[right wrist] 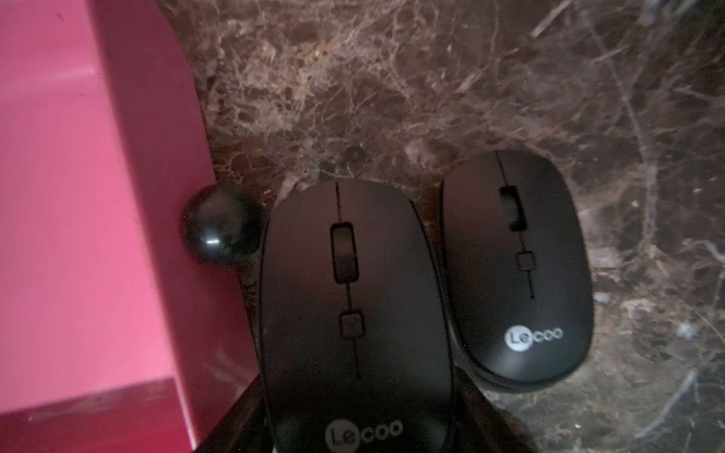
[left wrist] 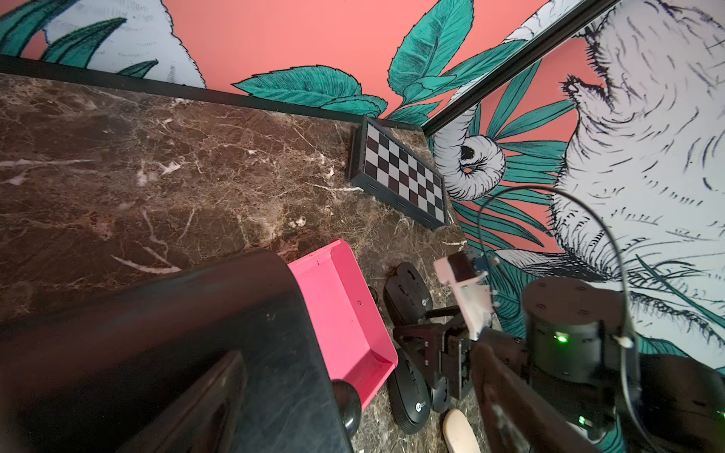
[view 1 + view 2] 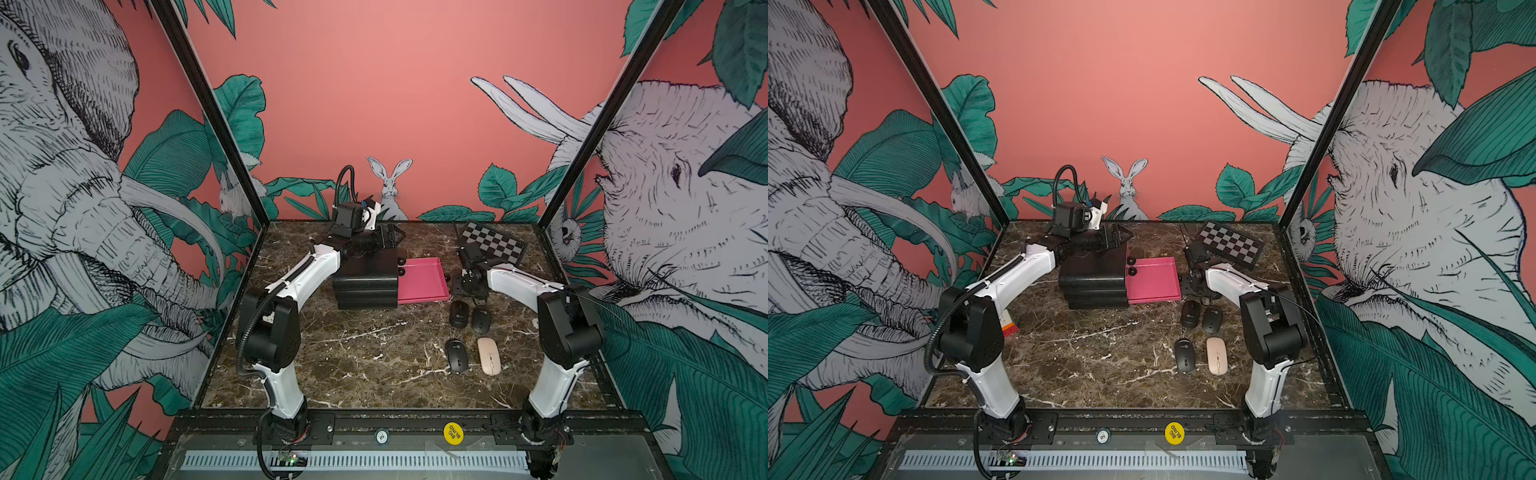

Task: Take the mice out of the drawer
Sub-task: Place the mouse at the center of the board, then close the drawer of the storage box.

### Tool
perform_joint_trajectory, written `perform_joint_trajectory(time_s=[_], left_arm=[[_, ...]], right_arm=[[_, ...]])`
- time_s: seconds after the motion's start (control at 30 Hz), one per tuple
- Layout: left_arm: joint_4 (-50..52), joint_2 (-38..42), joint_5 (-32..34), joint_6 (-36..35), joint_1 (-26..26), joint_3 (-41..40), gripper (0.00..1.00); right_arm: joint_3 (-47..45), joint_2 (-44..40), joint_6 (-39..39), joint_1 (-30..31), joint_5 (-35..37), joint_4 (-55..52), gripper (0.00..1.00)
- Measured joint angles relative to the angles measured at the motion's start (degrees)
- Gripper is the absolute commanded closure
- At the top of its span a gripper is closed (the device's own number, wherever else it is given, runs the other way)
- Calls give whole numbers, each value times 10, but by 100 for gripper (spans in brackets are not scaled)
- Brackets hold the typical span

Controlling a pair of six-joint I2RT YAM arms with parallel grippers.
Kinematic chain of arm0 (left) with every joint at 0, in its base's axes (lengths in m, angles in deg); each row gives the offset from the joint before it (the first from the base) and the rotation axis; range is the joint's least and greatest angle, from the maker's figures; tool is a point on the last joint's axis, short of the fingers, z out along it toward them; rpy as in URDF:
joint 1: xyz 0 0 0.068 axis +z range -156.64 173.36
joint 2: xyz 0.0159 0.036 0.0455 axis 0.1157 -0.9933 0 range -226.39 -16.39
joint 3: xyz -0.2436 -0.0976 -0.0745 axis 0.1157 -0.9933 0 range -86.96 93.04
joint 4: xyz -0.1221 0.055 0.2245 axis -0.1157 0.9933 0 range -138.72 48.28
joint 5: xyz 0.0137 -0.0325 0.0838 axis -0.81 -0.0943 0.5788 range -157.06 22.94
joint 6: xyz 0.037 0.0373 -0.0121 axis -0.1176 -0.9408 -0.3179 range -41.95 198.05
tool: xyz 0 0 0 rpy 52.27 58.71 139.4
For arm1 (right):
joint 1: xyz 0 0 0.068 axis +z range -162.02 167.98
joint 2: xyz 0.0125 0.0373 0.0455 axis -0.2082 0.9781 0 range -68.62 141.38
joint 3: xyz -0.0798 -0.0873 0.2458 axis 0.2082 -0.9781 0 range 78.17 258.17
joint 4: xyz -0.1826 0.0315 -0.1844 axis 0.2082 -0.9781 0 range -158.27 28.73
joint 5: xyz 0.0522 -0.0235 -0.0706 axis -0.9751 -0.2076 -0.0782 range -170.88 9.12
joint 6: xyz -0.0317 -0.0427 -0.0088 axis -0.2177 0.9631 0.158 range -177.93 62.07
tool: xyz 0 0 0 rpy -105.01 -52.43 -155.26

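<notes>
The pink drawer stands pulled out to the right of the black cabinet, and its floor shows bare. My right gripper is shut on the rear of a black mouse, just right of the drawer's knob. A second black mouse lies beside it. In both top views the right gripper hides these two. In front of it lie a black mouse, its black neighbour, another black one and a pink-cream mouse. My left gripper rests open on the cabinet top.
A folded chessboard lies at the back right of the marble table. Two more black knobs stick out of the cabinet's right face. A small orange and white object shows behind the left arm. Patterned walls close in three sides.
</notes>
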Motion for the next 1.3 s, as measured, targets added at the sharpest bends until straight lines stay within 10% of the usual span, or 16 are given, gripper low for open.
perform_joint_trajectory(time_s=[1.3], left_arm=[[-7,0,0,7,0,0,7]], right_arm=[[84,-41,10,-2,26,-50,17]])
